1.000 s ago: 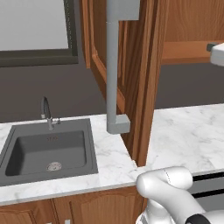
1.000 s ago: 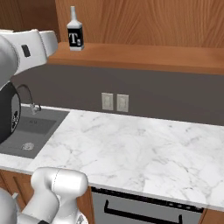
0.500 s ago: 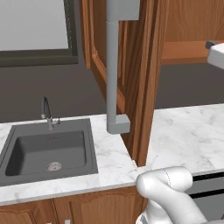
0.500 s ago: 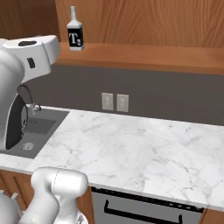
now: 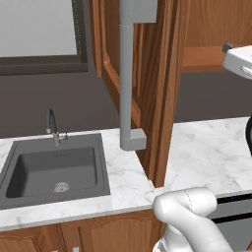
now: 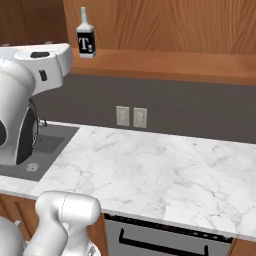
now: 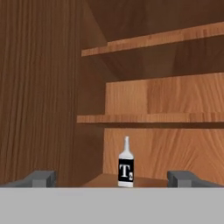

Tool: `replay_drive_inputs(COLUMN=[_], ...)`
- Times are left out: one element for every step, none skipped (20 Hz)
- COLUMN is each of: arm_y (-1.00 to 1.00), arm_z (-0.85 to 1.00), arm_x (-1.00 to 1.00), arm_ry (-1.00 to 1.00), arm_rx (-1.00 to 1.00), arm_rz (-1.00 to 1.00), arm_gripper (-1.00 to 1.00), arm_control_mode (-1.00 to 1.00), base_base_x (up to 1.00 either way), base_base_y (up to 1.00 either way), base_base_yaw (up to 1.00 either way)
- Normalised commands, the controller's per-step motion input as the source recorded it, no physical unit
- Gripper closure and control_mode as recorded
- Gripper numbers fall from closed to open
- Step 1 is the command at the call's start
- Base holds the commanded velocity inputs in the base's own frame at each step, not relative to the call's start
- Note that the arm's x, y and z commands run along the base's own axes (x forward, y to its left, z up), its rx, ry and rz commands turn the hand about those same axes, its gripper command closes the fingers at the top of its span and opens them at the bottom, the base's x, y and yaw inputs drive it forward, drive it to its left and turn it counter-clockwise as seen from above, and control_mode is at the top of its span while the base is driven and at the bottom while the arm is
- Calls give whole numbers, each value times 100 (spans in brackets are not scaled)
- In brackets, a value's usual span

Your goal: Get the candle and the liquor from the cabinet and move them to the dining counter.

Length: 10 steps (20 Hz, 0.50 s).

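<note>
Left base view: a grey sink (image 5: 54, 170) lay left of the open cabinet (image 5: 162, 88) door with its grey bar handle (image 5: 129, 74). Right base view: the liquor (image 6: 85, 41) stood upright on the cabinet's bottom shelf, above the marble worktop (image 6: 165, 175). Hand view: the gripper (image 7: 111, 178), fingers spread wide, faced the bottle. Since the earlier frame the arm had swung rightward, nearer the liquor.

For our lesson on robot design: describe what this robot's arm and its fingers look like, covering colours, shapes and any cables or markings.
The arm is glossy white, built from thick rounded segments with dark joints and no visible cable. A small dark dot marks its upper link. In the hand view, the two fingers are small, blocky and dark grey. No lettering is visible.
</note>
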Motion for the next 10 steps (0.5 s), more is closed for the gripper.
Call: replay_drive_inputs(arm_y=[0,0,0,0,0,0,0,0,0,0], arm_z=[8,5,0,0,0,0,0,0,0,0], arm_x=[23,15,11,10,14,19,19,20,24,16], arm_ry=[1,1,0,0,0,0,0,0,0,0], arm_rx=[1,3,3,3,3,2,1,1,1,2], arm_rz=[0,0,0,1,1,1,1,1,0,1], arm_gripper=[-100,-100,-100,-100,-100,-100,-100,-100,-100,-100], arm_control_mode=[-100,-100,-100,-100,-100,-100,-100,-100,-100,-100], base_base_x=[0,0,0,0,0,0,0,0,0,0], base_base_y=[0,0,0,0,0,0,0,0,0,0], base_base_yaw=[0,0,0,0,0,0,0,0,0,0])
